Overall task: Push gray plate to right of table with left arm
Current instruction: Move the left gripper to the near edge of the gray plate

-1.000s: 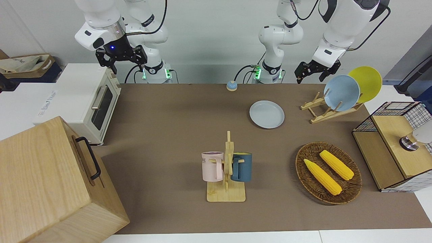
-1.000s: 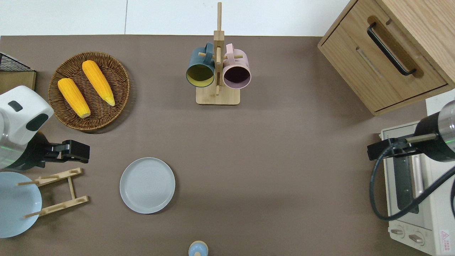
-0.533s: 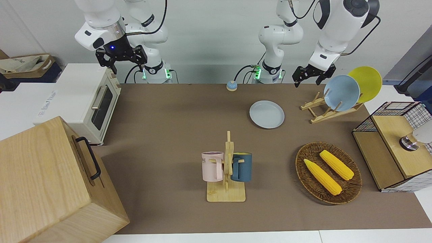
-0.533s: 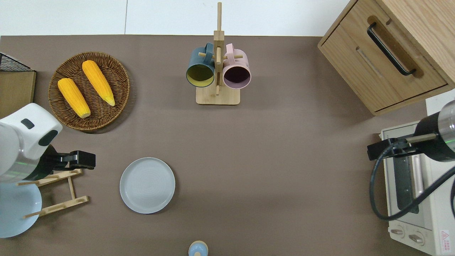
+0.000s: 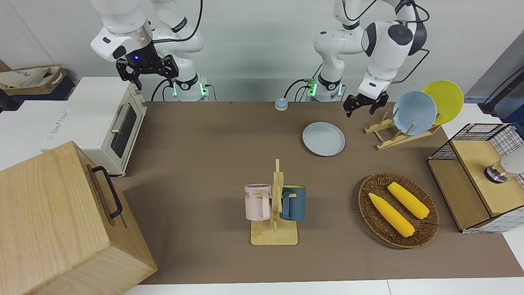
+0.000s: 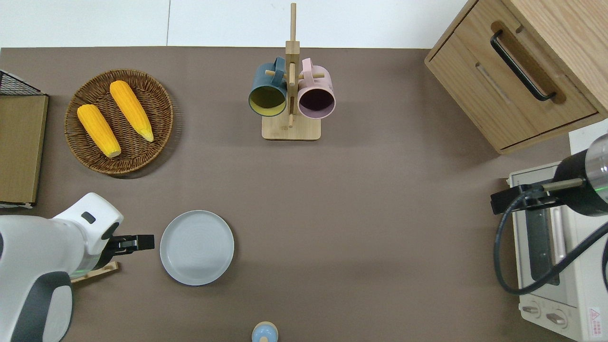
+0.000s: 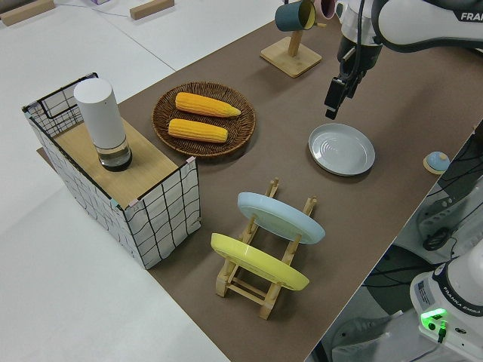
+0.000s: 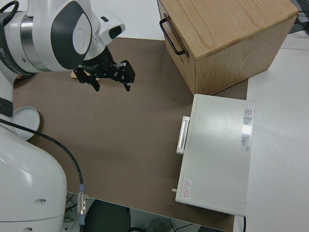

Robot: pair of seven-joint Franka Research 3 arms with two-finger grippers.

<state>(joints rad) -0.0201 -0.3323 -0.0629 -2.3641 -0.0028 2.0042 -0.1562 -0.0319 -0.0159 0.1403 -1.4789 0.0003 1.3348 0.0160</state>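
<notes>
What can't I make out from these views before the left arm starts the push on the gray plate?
- Plate rack: overhead, the left arm covers nearly all of it.
- Gray plate in the right side view: the right arm covers its edge.

The left arm reaches down toward the worktop, its gripper low, pointing down. The right arm is parked.
</notes>
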